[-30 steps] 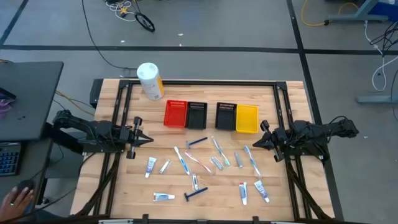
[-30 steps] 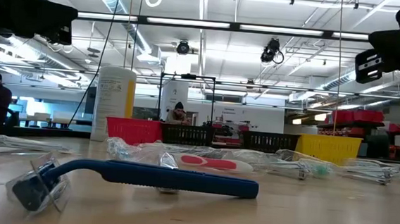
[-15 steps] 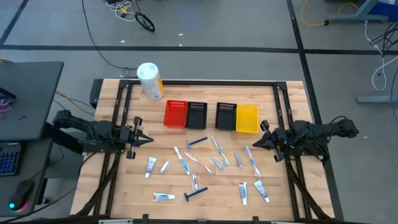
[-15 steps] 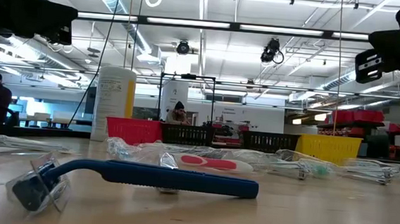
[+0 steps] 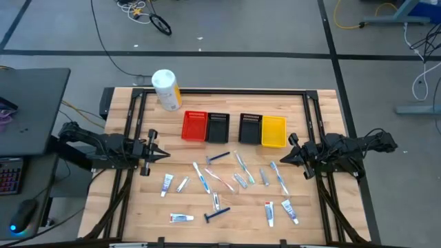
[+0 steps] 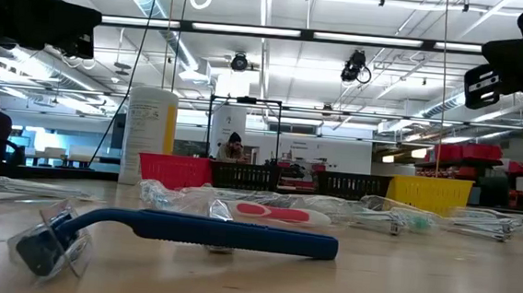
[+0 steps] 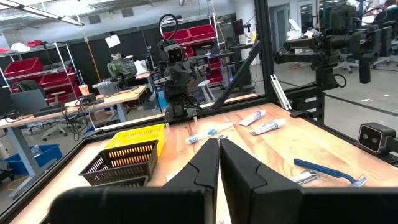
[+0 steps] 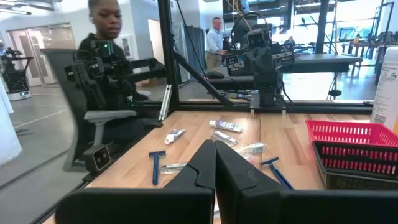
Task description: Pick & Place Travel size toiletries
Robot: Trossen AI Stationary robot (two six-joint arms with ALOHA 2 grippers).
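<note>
The travel size toiletries lie loose on the wooden table's near half. Among them are white toothpaste tubes [image 5: 167, 183] [image 5: 269, 212], thin toothbrushes [image 5: 202, 177] [image 5: 279, 176] and blue razors [image 5: 217, 158] [image 5: 216, 215]. One razor [image 6: 182, 233] lies flat close to the low camera. My left gripper [image 5: 165, 154] [image 7: 219, 149] is shut and points level over the table's left side, above the wood and touching nothing. My right gripper [image 5: 281, 160] [image 8: 215, 152] is shut the same way over the right side, facing the left one.
At the table's far middle stands a row of slotted bins: red [image 5: 194, 126], two black [image 5: 218, 127] [image 5: 250, 127] and yellow [image 5: 273, 131]. A white-and-yellow cylinder container [image 5: 166, 89] stands at the far left. A black frame [image 5: 227, 90] rims the table. A person [image 8: 102, 56] sits beyond the left side.
A person's hand that lay by a mouse on the desk left of the table has drawn out of view. Both arms and the toiletries have kept still.
</note>
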